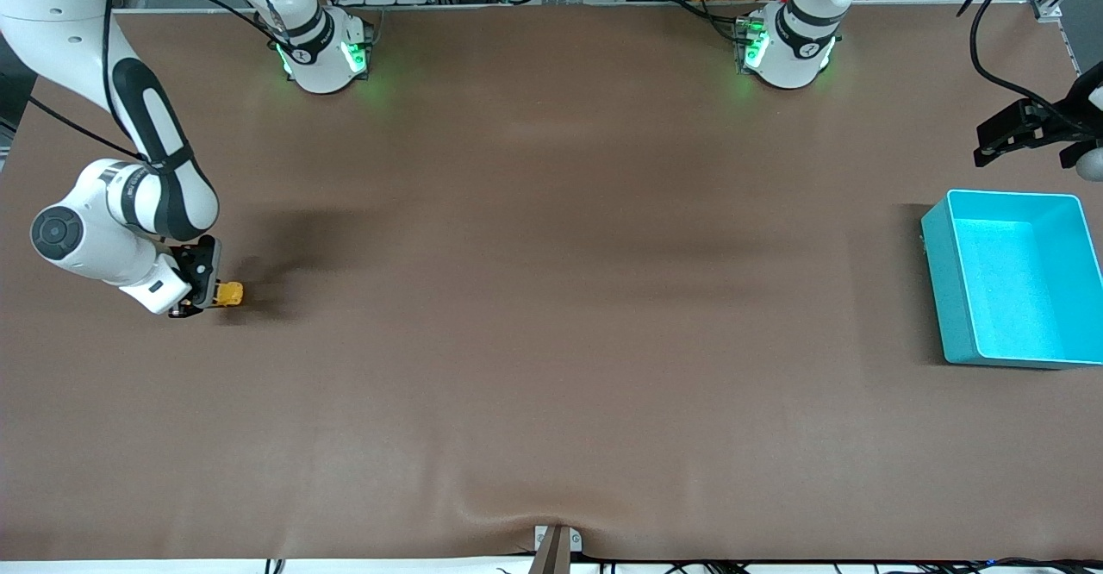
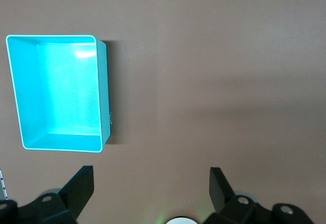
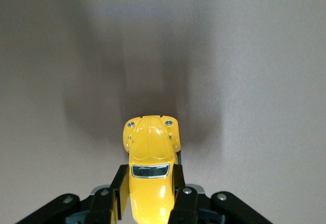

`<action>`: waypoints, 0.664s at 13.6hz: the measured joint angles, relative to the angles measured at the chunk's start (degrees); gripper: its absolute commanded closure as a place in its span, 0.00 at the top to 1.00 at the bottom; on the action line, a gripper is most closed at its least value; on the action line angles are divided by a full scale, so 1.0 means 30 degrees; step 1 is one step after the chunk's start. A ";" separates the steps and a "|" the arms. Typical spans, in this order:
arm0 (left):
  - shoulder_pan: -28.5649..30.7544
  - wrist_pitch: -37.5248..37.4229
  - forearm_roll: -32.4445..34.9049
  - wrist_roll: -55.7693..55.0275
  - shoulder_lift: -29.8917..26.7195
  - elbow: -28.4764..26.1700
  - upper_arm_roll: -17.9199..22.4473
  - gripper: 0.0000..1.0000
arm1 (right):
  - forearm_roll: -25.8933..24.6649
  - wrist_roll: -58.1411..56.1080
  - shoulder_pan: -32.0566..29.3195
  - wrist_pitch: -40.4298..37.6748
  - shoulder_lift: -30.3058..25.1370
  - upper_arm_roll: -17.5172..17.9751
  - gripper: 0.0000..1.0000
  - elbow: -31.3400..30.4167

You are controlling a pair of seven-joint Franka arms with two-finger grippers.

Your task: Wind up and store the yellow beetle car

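The yellow beetle car (image 1: 229, 294) is a tiny yellow toy with a dark window, at the right arm's end of the table. My right gripper (image 1: 209, 291) is shut on the car's sides, low at the table surface. In the right wrist view the car (image 3: 150, 173) sits between the black fingers (image 3: 118, 189), its hood pointing away from the wrist. The teal bin (image 1: 1017, 279) stands open at the left arm's end of the table. My left gripper (image 1: 1004, 139) is open, high above the table beside the bin; its own view shows the bin (image 2: 58, 92) and the spread fingers (image 2: 80, 186).
The brown table mat (image 1: 551, 341) has a small ripple at its front edge. A grey bracket (image 1: 553, 548) is clamped at the middle of that edge. The arm bases (image 1: 323, 53) stand along the back edge.
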 measured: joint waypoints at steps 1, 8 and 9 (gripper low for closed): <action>-0.0002 -0.0006 0.0000 0.0000 0.0000 -0.0011 -0.0006 1.00 | 0.0000 -0.0034 -0.0206 -0.0002 0.0065 -0.0002 0.36 0.0105; -0.0003 -0.0017 0.0000 0.0000 0.0009 -0.0211 -0.0024 1.00 | 0.0001 -0.0739 -0.1291 -0.0050 0.0436 -0.0009 0.36 0.0703; -0.0003 -0.0018 0.0000 0.0000 0.0016 -0.0221 -0.0024 1.00 | 0.0001 -0.0871 -0.1420 -0.0090 0.0493 -0.0009 0.36 0.0808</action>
